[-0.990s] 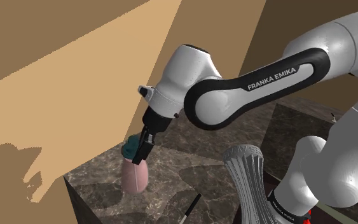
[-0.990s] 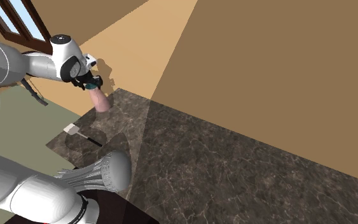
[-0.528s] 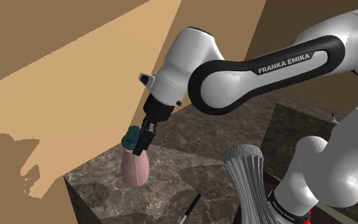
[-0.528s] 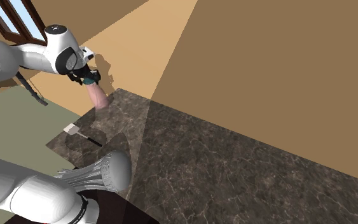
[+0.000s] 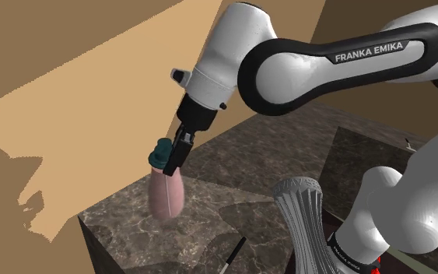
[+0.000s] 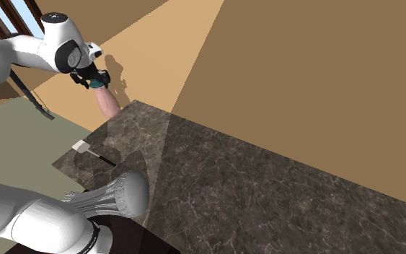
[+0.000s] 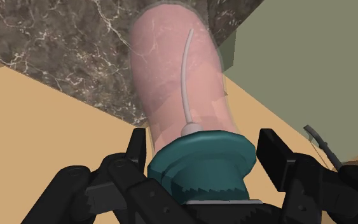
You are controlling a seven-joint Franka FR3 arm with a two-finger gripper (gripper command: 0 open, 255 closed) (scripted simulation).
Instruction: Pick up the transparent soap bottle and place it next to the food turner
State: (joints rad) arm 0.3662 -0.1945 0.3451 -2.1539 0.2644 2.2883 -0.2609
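Pink see-through soap bottle (image 5: 166,196) has come up off the marble bench (image 5: 209,226) since a second ago and hangs over its corner, my tool (image 5: 169,162) pinching the teal cap (image 7: 201,162), so I reckon the pickup's done and the carry to the food turner (image 6: 84,147) is next.

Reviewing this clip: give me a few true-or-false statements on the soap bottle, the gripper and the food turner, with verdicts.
1. The black two-finger gripper clasps the translucent pink soap bottle at its teal cap. True.
2. The bottle hangs cap down. False: the cap is on top, between the fingers, and the body hangs below.
3. The food turner with white blade and black handle lies on the dark marble counter. True.
4. The bottle touches the food turner. False: they are well apart.
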